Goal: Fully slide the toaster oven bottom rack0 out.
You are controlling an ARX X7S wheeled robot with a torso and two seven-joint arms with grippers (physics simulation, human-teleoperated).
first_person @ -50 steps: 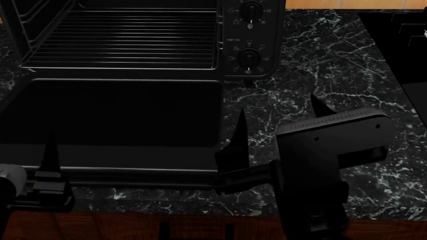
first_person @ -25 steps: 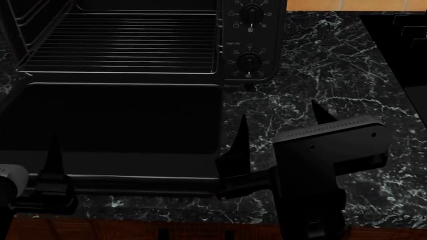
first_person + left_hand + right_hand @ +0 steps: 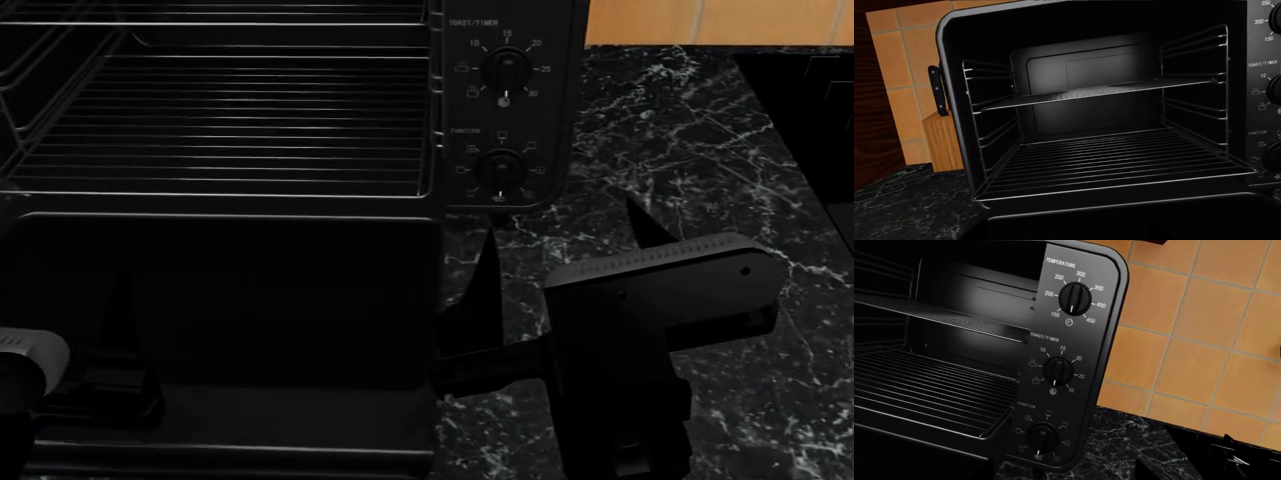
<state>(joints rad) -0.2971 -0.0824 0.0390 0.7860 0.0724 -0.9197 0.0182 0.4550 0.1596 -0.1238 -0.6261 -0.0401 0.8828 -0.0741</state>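
Note:
The black toaster oven [image 3: 507, 110] stands open, its door [image 3: 227, 300] folded down flat toward me. The bottom rack0 [image 3: 240, 130], a silvery wire grid, lies on the lower level with its front rim at the oven mouth; it also shows in the left wrist view [image 3: 1121, 160] and the right wrist view [image 3: 927, 390]. An upper rack [image 3: 1101, 92] sits above it. My right gripper [image 3: 561, 260] is open and empty over the counter, right of the door and below the knob panel. My left gripper [image 3: 120, 330] hovers over the door's front left; only one finger shows.
A black marbled counter [image 3: 694, 180] runs right of the oven. A dark appliance [image 3: 821, 130] is at the right edge. A wooden knife block [image 3: 941, 140] stands left of the oven against an orange tiled wall [image 3: 1201, 340].
The oven now fills more of the head view and sits lower in it, so the view has moved closer. Both grippers keep about the same places. The rack has not moved.

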